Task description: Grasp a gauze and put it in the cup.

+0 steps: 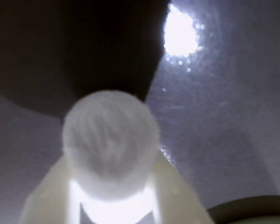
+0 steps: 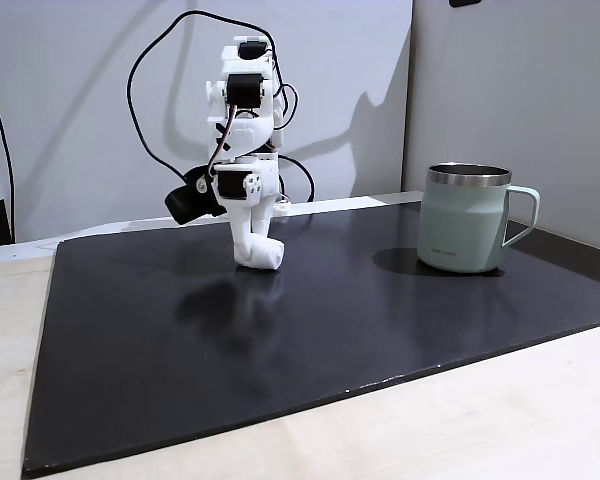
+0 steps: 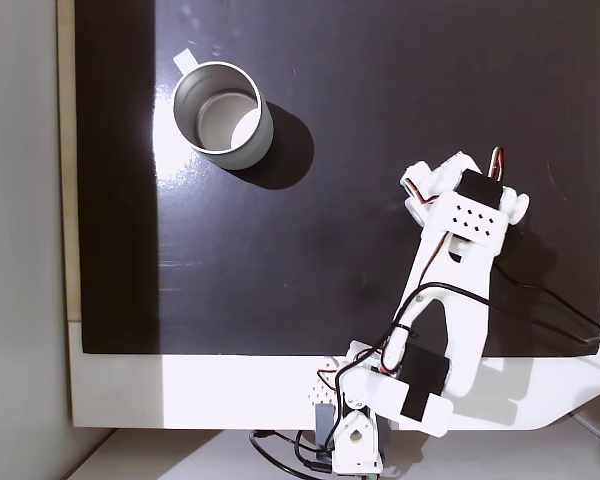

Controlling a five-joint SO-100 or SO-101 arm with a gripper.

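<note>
The gauze [image 1: 109, 135], a small white fabric roll, fills the middle of the wrist view end-on, clamped between my white fingers [image 1: 175, 196]. My gripper [image 1: 111, 161] is shut on it. In a fixed view from the side, the gripper [image 2: 255, 252] points down and holds the gauze [image 2: 269, 258] just above the black mat, well left of the cup [image 2: 465, 225]. That cup is a mint-green mug with a steel rim, standing upright. In a fixed view from above, the cup [image 3: 264, 138] is open and empty at the upper left, and my arm [image 3: 465, 225] hides the gauze.
A black mat [image 2: 380, 330] covers the table, with bare light wood along its near edge [image 2: 480, 430]. Cables [image 2: 150, 60] loop behind the arm against the white wall. The arm's base [image 3: 370, 420] sits at the mat's edge in the view from above.
</note>
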